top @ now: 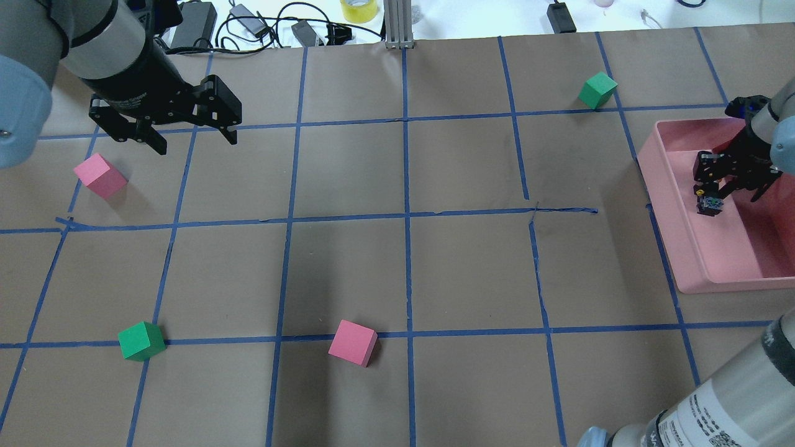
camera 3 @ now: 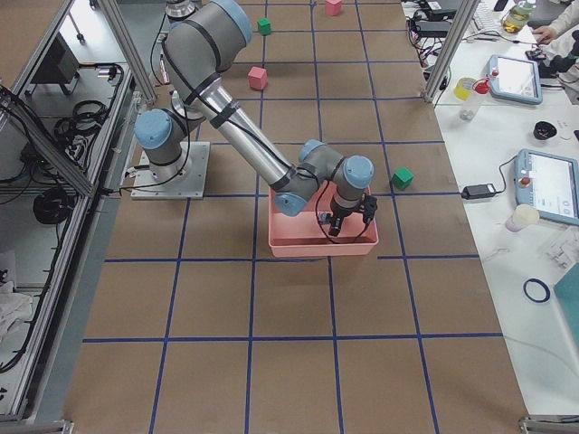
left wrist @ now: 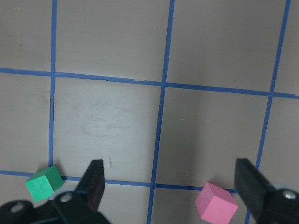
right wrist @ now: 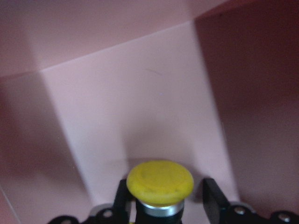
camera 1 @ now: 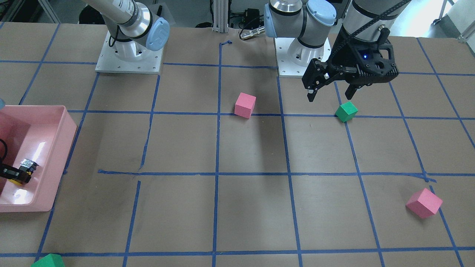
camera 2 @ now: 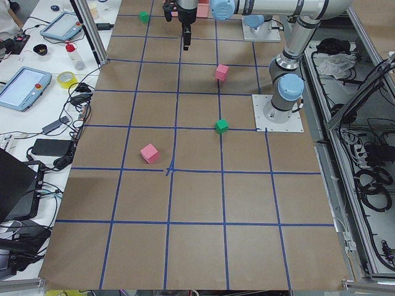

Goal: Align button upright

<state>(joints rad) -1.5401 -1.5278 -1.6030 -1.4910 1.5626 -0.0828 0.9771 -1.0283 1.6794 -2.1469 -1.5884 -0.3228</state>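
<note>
The button [top: 708,204] has a yellow round cap, a black body and a silvery end. It is inside the pink bin [top: 678,248], at the tips of my right gripper [top: 720,194], which is closing on it. In the right wrist view the yellow cap [right wrist: 160,182] sits between the two fingers, above the bin floor. In the front view the button [camera 1: 23,171] is tilted, silvery end up and cap down. My left gripper [top: 195,139] is open and empty above the table, far from the bin.
A pink cube [top: 99,176] and a green cube [top: 141,340] lie near my left gripper [left wrist: 168,162]. Another pink cube [top: 353,342] lies mid-table, another green cube [top: 598,89] beyond the bin. Cables line the table's far edge.
</note>
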